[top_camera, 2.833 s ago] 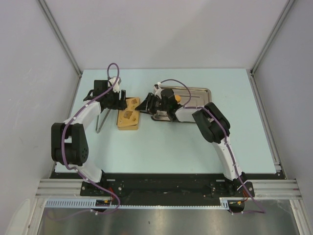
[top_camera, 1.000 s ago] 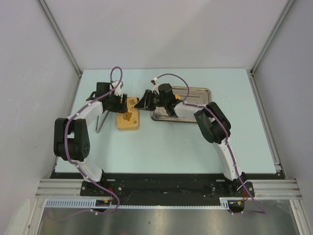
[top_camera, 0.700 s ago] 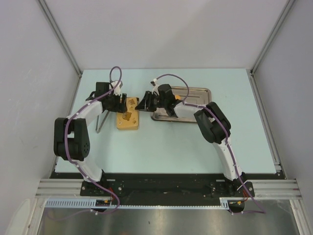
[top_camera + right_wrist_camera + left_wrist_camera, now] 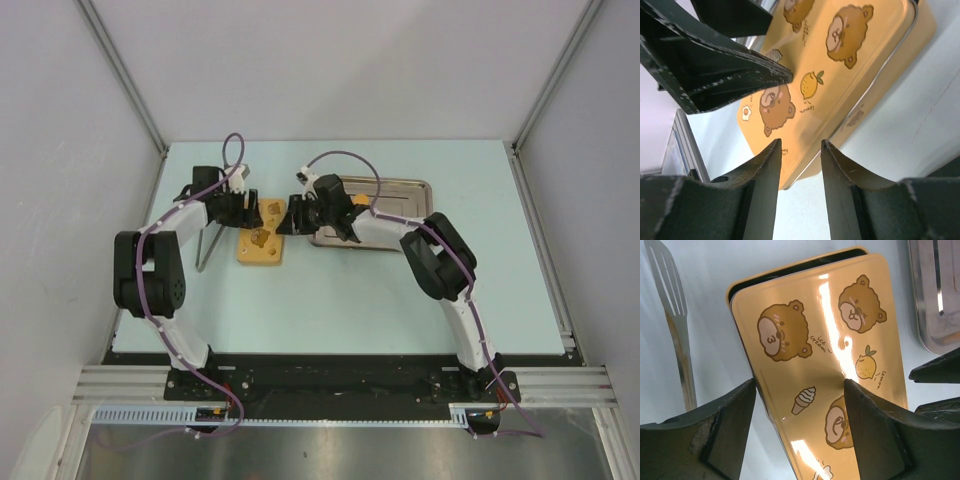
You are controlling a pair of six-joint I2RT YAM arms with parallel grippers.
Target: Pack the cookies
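A yellow tin (image 4: 262, 240) lies on the table between my grippers. Its bear-print lid (image 4: 815, 365) sits askew on it, with a dark gap along the far rim. My left gripper (image 4: 800, 390) is open. One finger hangs off the lid's left edge and the other over its print. My right gripper (image 4: 800, 145) is open at the tin's right side, its tips astride the lid (image 4: 805, 75) rim. A small orange spot (image 4: 358, 202) shows in the steel tray (image 4: 405, 188). It is too small to name as one of the cookies.
A pair of metal tongs (image 4: 670, 315) lies on the table left of the tin, handle toward me (image 4: 205, 248). The steel tray's rim (image 4: 935, 295) is close to the tin's right side. My left gripper's fingers (image 4: 715, 75) reach in from the upper left of the right wrist view.
My right gripper has stayed at the tin's right edge. My left arm has drawn its elbow back a little; its gripper stays at the tin.
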